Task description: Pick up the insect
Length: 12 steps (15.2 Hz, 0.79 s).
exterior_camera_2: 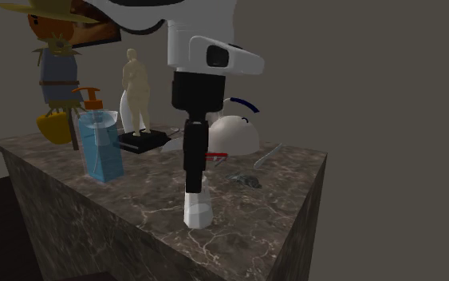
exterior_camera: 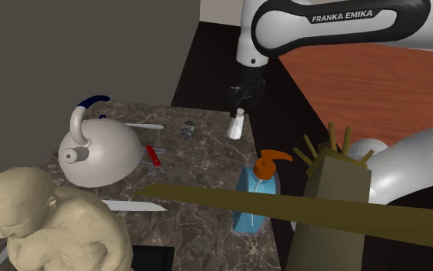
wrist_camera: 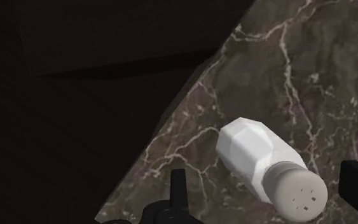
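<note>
The insect [exterior_camera: 187, 131] is a small grey-dark thing lying flat on the brown marbled table [exterior_camera: 199, 173]. In the shoulder view it sits toward the far side of the top, between the white kettle [exterior_camera: 103, 154] on that view's left and the white shaker [exterior_camera: 237, 125] on its right, apart from both. A slim white utensil [exterior_camera: 144, 125] lies just to its left and a small red-handled thing [exterior_camera: 153, 154] lies nearer the camera.

In the second exterior view the insect's body is stretched along the tabletop. Its long axis runs roughly across that view from left to right, sloping slightly toward the camera at its right end. I cannot tell which end is the head. There it lies to the right of the shaker and a little beyond it, near the table's right edge.

The end effector [exterior_camera: 240, 106] hangs over the shaker at the table's edge, well to the shoulder view's right of the insect and not touching it. In the wrist view its two black fingers [wrist_camera: 178, 188] stand wide apart with the shaker's capped end between them. A gap shows on either side, so the end effector is spread and grips nothing.

Nearer the shoulder camera stand a blue soap bottle with an orange pump [exterior_camera: 254, 196] and a beige standing figurine [exterior_camera: 45, 223].
</note>
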Each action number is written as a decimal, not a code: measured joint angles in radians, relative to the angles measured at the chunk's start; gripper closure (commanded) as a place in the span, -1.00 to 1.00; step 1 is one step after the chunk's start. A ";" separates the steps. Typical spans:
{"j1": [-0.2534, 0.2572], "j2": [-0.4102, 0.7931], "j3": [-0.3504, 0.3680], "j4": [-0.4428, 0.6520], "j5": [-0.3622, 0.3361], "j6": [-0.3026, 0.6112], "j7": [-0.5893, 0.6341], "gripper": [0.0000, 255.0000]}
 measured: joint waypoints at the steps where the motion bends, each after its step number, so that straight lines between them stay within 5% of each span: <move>1: 0.001 0.027 0.008 0.009 0.006 0.027 0.015 -1.00; 12: 0.031 0.360 0.127 0.208 0.031 0.269 0.247 -1.00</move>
